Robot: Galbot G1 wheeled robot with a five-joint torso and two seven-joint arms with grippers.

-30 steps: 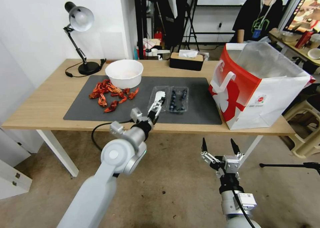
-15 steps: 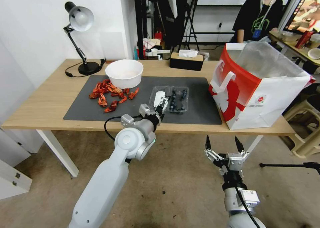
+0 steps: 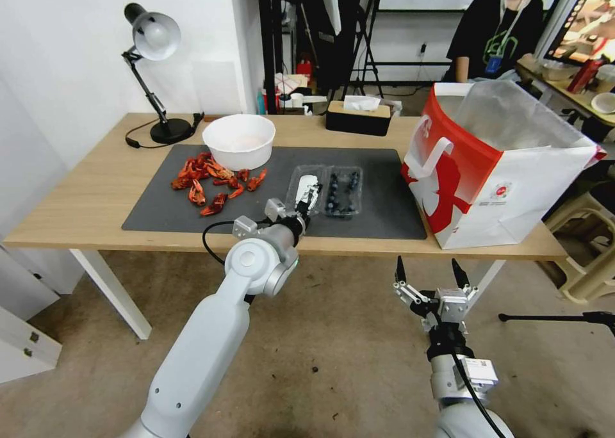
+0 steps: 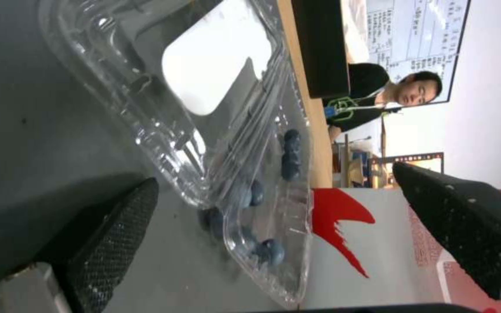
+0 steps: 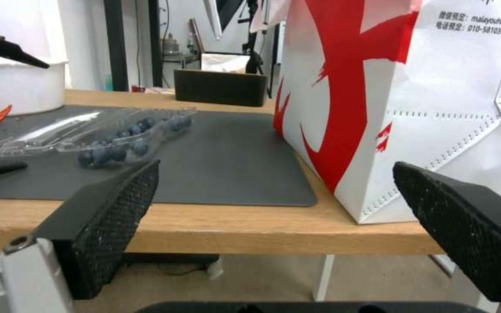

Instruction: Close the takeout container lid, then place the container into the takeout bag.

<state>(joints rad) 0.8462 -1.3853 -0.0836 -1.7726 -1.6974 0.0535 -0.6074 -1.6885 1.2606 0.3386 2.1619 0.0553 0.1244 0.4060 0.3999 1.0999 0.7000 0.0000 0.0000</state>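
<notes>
Container (image 3: 341, 192) lies open and flat on the grey mat (image 3: 384, 169), blueberries in the right half, lid (image 3: 305, 188) with its white label folded out to the left. Left gripper (image 3: 306, 202) sits at the lid's near edge, fingers spread. In the left wrist view one finger (image 4: 114, 226) is low on the mat just beside the lid (image 4: 204, 78), the other well apart on the far side of the container (image 4: 262, 204); nothing gripped. Right gripper (image 3: 428, 273) is held in front of the table's (image 3: 77, 194) front edge, a little above table height, fingers spread, holding nothing. Bag (image 3: 506, 175) stands upright on the table, right of the mat, well apart from the container.
</notes>
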